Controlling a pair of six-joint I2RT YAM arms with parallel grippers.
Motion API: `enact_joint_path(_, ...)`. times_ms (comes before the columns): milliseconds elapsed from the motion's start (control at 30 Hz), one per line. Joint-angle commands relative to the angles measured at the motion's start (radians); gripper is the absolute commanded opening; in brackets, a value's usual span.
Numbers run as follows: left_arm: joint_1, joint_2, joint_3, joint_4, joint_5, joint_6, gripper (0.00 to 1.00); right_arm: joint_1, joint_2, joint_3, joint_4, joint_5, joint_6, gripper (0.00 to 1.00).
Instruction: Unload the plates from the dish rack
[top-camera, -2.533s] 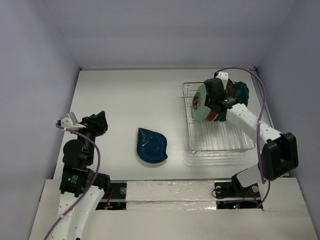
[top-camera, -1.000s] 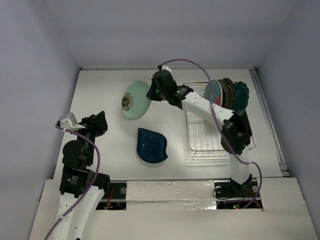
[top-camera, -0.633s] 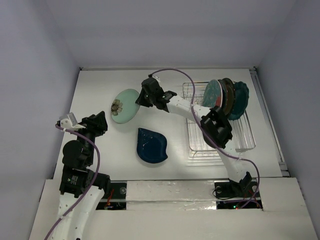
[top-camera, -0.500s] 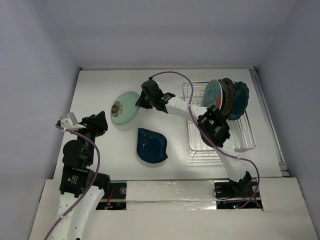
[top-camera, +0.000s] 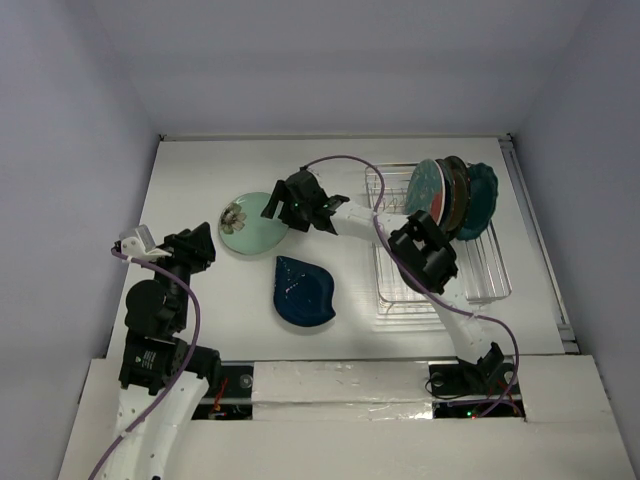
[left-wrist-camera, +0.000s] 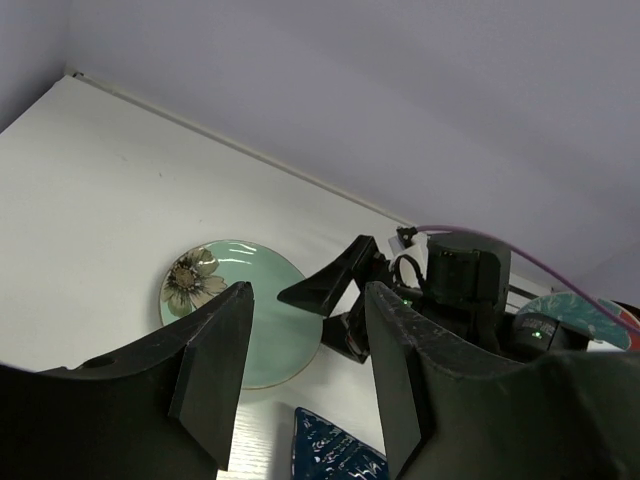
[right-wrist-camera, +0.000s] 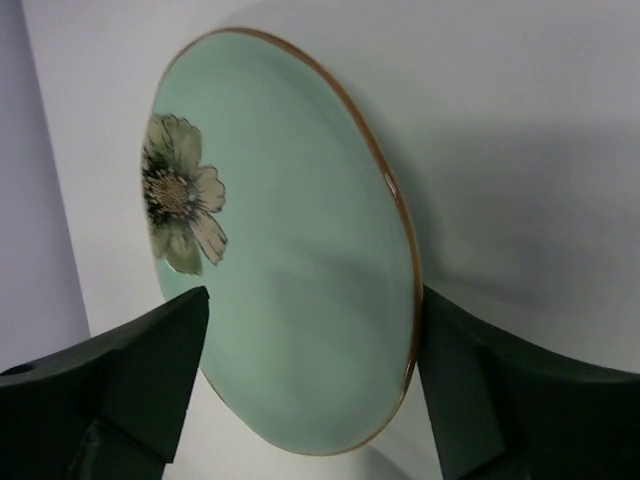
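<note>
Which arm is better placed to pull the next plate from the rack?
Right. The right end effector is open by the mint-green plate, nearer the dish rack; the left end effector sits far off.

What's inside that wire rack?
At the far end of the rack, plates stand on edge, a teal one in front. They overlap, so their number is unclear; the right arm covers part of the rack.

white table (top-camera: 210, 170), pale lilac walls (top-camera: 330, 60)
</note>
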Motion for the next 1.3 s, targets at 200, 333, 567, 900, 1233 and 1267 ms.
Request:
enact_joint_path(200, -0.006, -0.019, -0.005, 0.022, 0.004, -0.005, 0.46, 0.004, -0.142, -0.021, -0.117, 0.109, -0.127, 1.0)
enact_joint_path(333, -0.006, -0.021, -0.003, 0.023, 0.004, -0.004, 0.47, 0.004, -0.263, -0.026, -0.255, 0.255, -0.24, 1.0)
enact_joint_path(567, -0.006, -0.024, -0.005, 0.025, 0.004, -0.002, 0.47, -0.051, -0.72, -0.338, -0.344, 0.562, -0.422, 0.0)
enact_joint_path(900, -0.006, -0.027, -0.008, 0.032, 0.004, -0.002, 0.47, -0.27, -1.181, -0.662, -0.473, 0.599, -0.554, 0.01)
enact_joint_path(1233, -0.006, -0.028, -0.006, 0.032, 0.004, -0.001, 0.47, -0.407, -1.146, -0.673, -0.49, 0.49, -0.632, 0.48)
enact_joint_path(1267, -0.006, -0.03, -0.008, 0.034, 0.004, -0.001, 0.47, -0.407, -1.128, -0.675, -0.481, 0.482, -0.639, 0.48)
